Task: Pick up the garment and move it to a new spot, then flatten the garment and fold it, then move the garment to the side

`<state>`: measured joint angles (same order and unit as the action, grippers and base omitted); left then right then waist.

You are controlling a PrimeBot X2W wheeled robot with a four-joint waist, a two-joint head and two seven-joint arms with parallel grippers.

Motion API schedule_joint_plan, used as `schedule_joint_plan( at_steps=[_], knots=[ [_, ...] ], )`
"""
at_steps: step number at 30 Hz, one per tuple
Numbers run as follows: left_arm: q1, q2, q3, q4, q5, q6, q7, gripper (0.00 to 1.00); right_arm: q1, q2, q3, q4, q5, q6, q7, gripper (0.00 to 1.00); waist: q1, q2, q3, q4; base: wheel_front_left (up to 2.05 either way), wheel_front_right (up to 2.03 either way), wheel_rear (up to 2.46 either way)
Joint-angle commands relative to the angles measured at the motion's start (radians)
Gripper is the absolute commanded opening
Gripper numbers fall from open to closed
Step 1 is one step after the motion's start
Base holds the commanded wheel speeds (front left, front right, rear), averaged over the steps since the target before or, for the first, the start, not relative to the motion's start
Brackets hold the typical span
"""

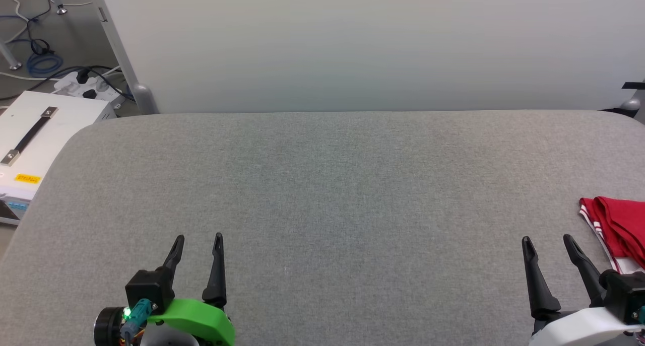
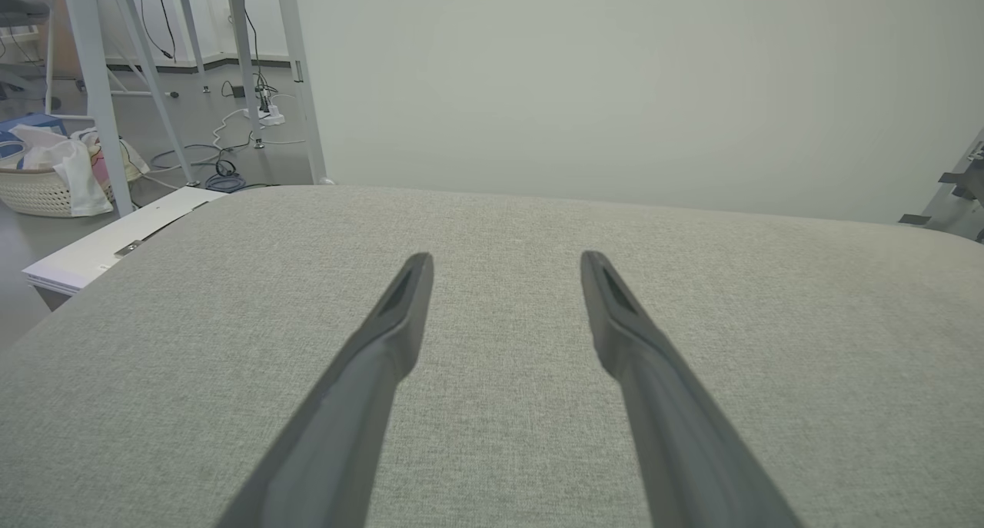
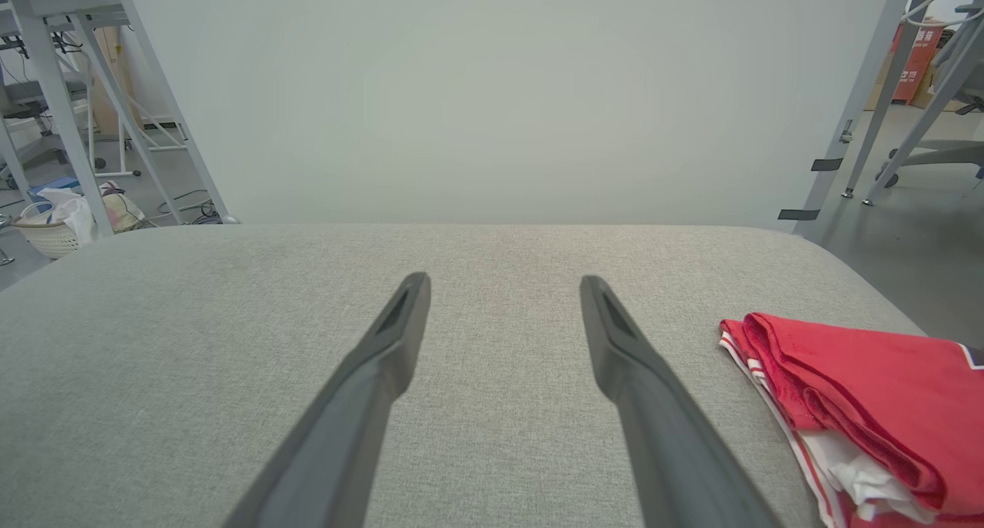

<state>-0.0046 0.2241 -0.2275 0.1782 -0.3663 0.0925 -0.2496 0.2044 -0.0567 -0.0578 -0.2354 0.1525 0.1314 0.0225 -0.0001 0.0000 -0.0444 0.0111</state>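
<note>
The head camera looks forward and steeply down from above the near edge of the grey table (image 1: 322,185), taking in almost its whole width up to the white panel (image 1: 352,44) behind, with the left gripper (image 1: 198,237) at lower left and the right gripper (image 1: 546,239) at lower right. Each wrist camera sits low and close over the table, looking nearly level along its own fingers toward that same panel. Head and right wrist views share the red garment (image 3: 869,382) at the table's right edge; both wrist views share the basket (image 2: 38,194) on the floor at far left.
</note>
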Motion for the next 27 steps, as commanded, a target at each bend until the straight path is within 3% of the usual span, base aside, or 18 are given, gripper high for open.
schedule_joint_plan(
  at_steps=[1, 16, 17, 27],
  knots=[
    [0.011, 0.008, -0.004, 0.0, 0.001, 0.0, 0.003, 1.0, 0.012, 0.003, 0.002, -0.009, -0.005, -0.001, 0.004, 1.0, 0.0001, 0.0, -0.001, 0.002, 0.0, 0.0, 0.0],
    [0.0, 0.012, -0.011, 0.002, -0.005, 0.011, 0.004, 1.0, 0.001, 0.005, 0.011, -0.003, 0.001, -0.001, 0.01, 1.0, 0.0001, 0.0, 0.009, 0.006, 0.0, 0.0, 0.0],
    [0.0, 0.006, -0.009, 0.001, -0.001, 0.006, 0.004, 0.0, 0.0, 0.004, 0.008, -0.003, 0.0, 0.0, 0.01, 0.0, 0.0001, 0.0, 0.009, 0.006, 0.0, 0.0, 0.0],
    [0.0, -0.005, 0.003, -0.008, 0.019, 0.002, 0.017, 0.0, -0.011, 0.004, 0.01, 0.01, -0.007, 0.0, 0.008, 0.0, 0.0001, 0.0, 0.011, 0.005, 0.0, 0.0, 0.0]
  ],
)
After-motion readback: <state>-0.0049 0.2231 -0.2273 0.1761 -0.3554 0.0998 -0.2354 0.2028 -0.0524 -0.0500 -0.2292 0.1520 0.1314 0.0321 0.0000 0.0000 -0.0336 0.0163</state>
